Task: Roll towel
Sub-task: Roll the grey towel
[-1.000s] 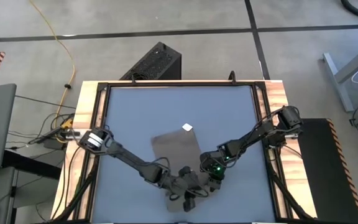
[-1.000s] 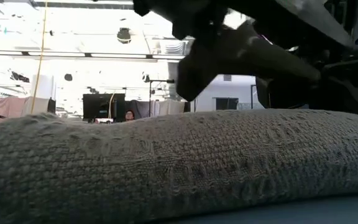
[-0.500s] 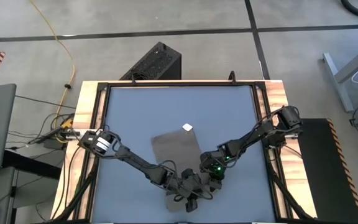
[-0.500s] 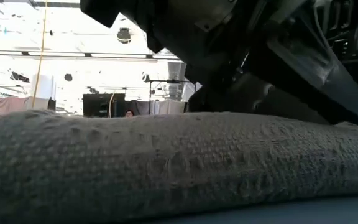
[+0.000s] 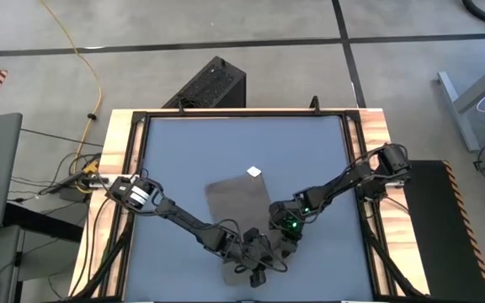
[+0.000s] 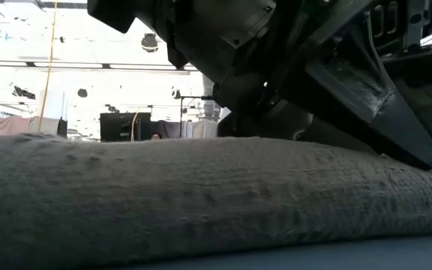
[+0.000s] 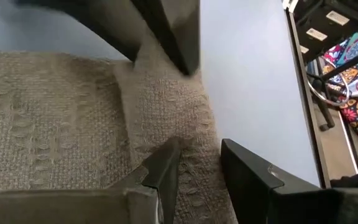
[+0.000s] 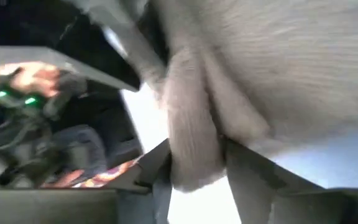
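1. From the high view I see the towel point(image 5: 239, 204) lying on the blue desk point(image 5: 183, 151), toward its near edge, a flat grey-brown sheet with a small white tag point(image 5: 253, 172) at its far corner. Both arms reach in and meet over its near end, and their dark bodies hide that end from me here.

2. The low view gives me what the overhead cannot: the near end of the towel point(image 6: 201, 195) is a thick roll lying across the whole width of the picture, its coarse weave plain. Dark arm parts sit on top of it, with one pointed finger point(image 6: 381, 112) pressing down into the roll.

3. On the left wrist view my left hand point(image 7: 199, 165) stands partly open, its two fingers set astride a raised fold of towel point(image 7: 166, 106) with the cloth between them. I cannot tell whether they pinch it or only rest on it. Bare blue desk shows just beside the fold, and another dark finger point(image 7: 169, 31) touches the cloth farther along.

4. On the right wrist view my right hand point(image 8: 194, 163) has a bunched ridge of towel point(image 8: 194, 124) between its fingers. A slight gap shows on each side of the cloth, so the fingers look loosened rather than clamped.

5. The low view sees most of the room behind, bright and cluttered.
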Controlling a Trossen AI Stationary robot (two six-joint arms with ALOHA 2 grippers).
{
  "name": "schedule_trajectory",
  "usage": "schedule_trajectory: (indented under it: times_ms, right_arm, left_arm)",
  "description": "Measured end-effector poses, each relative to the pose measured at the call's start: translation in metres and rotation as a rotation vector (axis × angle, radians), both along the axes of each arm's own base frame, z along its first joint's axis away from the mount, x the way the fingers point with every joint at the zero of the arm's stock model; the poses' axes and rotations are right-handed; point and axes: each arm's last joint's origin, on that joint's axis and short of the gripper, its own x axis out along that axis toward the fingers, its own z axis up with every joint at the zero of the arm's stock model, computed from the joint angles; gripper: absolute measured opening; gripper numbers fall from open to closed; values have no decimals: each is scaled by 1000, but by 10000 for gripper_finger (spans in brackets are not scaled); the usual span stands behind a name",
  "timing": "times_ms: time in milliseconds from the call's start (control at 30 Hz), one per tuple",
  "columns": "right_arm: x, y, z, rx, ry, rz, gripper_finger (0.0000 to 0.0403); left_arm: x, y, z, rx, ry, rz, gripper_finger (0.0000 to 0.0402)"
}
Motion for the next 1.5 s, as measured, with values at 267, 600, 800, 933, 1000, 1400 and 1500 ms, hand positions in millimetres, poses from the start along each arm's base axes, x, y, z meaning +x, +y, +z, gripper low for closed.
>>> schedule_trajectory:
  times_ms: [267, 600, 800, 933, 1000, 1400, 1500]
  right_arm:
    - [-29, -22, 53, -170, -67, -36, 201]
    - [-68, 12, 105, -429, -415, 29, 199]
    - [-81, 66, 103, -618, -759, 270, 198]
    - [-85, 97, 87, -713, -892, 389, 198]
    - [-84, 110, 77, -735, -931, 422, 198]
    - [-51, 138, 51, -882, -970, 459, 198]
    - [-47, 139, 49, -930, -962, 468, 198]
  left_arm:
    - [-1, 0, -1, -34, 18, 24, 112]
    - [-2, -1, -3, -70, 58, -3, 112]
    - [-3, -2, -3, -86, 69, -25, 112]
    - [-3, -1, -3, -96, 75, -32, 112]
    - [-2, 0, -3, -101, 77, -35, 112]
    - [1, 6, -3, -140, 97, -68, 112]
    - [1, 6, -3, -147, 100, -75, 112]
